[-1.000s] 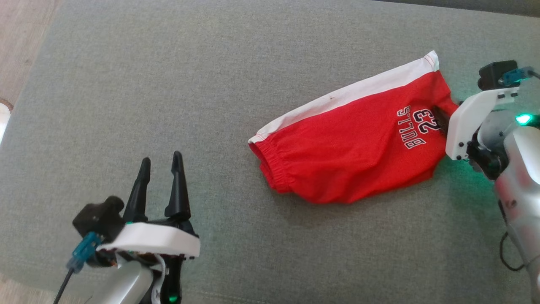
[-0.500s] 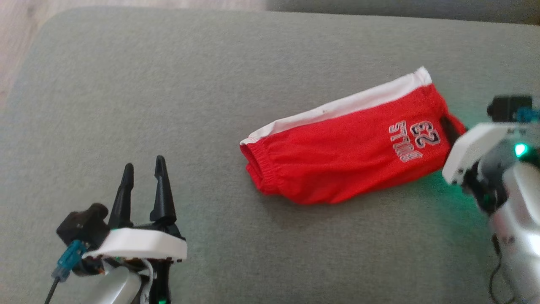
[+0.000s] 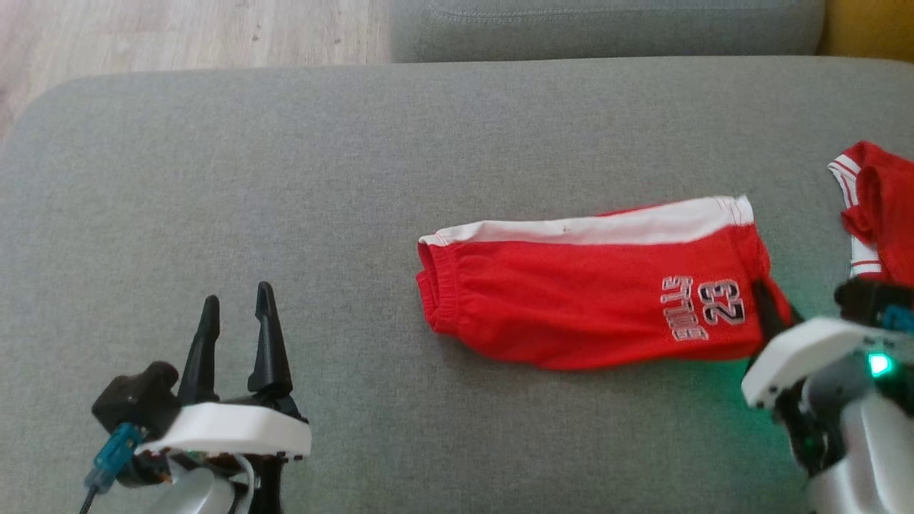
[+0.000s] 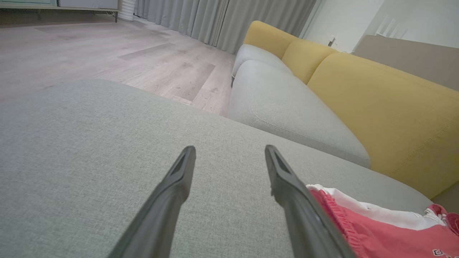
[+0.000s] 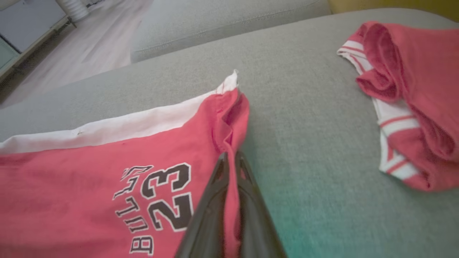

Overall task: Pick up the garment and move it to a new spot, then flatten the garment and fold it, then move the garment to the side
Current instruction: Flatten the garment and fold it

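Observation:
The garment [image 3: 571, 307] is a pair of red shorts with a white side stripe and "BULLS 23" print, lying flat and lengthwise on the grey cushion [image 3: 285, 178]. My right gripper [image 3: 762, 294] is shut on a pinch of red cloth at the garment's right end; the right wrist view shows the fold of the garment [image 5: 107, 161] clamped between the closed fingers of that gripper [image 5: 229, 156]. My left gripper [image 3: 237, 294] stands open above bare cushion at the lower left, well clear of the waistband end. In the left wrist view the garment [image 4: 376, 236] lies right of the open left gripper [image 4: 230, 148].
A second red garment with white stripes [image 3: 875, 207] lies crumpled at the cushion's right edge, close to my right arm, and the right wrist view shows this other garment [image 5: 412, 89] too. Another grey cushion and a yellow backrest [image 4: 376, 100] lie beyond. Wooden floor [image 3: 178, 32] is at the far left.
The head camera has tilted up. My right gripper has shut on the garment's right end, and that end has swung toward me, so the shorts lie level instead of slanted. The left gripper stays open.

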